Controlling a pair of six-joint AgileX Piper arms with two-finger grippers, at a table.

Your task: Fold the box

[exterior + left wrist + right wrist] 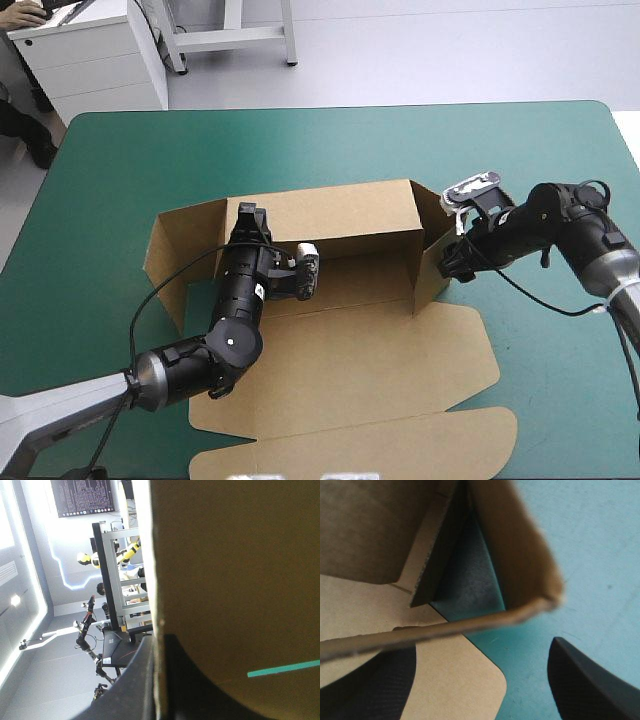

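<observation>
High view: we see the brown box lying in the middle of the teal-green worktop, its back wall and right end wall raised and its front flaps flat. The left claw sits at the back wall's left end, and the right claw is at the right end wall. Left wrist view: the claw is clenched on the box, with the board's edge between its black fingers. Right wrist view: the claw is released, its fingers wide apart, with the wall's edge just ahead of them.

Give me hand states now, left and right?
Left hand: closed on a raised wall of the box.
Right hand: open, holding nothing, at the box's corner.
</observation>
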